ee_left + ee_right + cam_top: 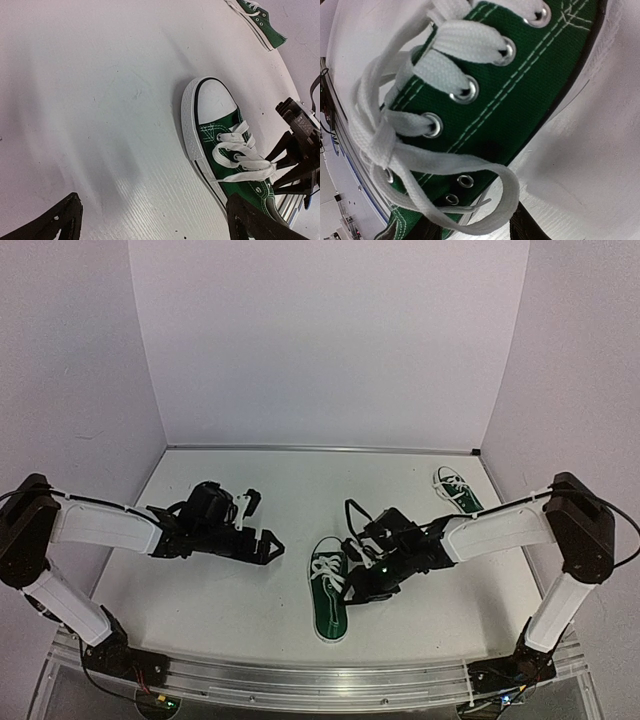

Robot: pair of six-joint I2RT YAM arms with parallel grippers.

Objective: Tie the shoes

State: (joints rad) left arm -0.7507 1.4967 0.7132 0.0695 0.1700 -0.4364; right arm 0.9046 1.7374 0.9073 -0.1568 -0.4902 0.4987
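Main risk: the right end effector (362,585) sits right on the lacing of the near shoe (328,598). A pull on one strand w/ nothing pinning the shoe would prob drag or spin it on the counter (200,590) instead of tightening. The laces (445,42) are loosely crossed at the top eyelets, not yet a bow. One slack loop (506,197) hangs over the shoe's side, so a grab there could take the wrong strand or both at once. It could also snag the knot area and undo the crossing.

Right end effector state: can't tell. The right wrist view shows only dark finger bits at the bottom edge, w/ the loop just beside them, and no clear pinch shows.

Left end effector (155,227) is spread wide and holds nothing. Its fingertips (65,217) are off the shoe.

Positions: the near shoe lies centre-front on the counter, toe cap pointing away from the arm bases. The right end effector touches or is just beside its right flank at the laces. The left end effector is near the shoe's left side but apart from it. The other shoe (455,488) lies far back-right, well apart from both
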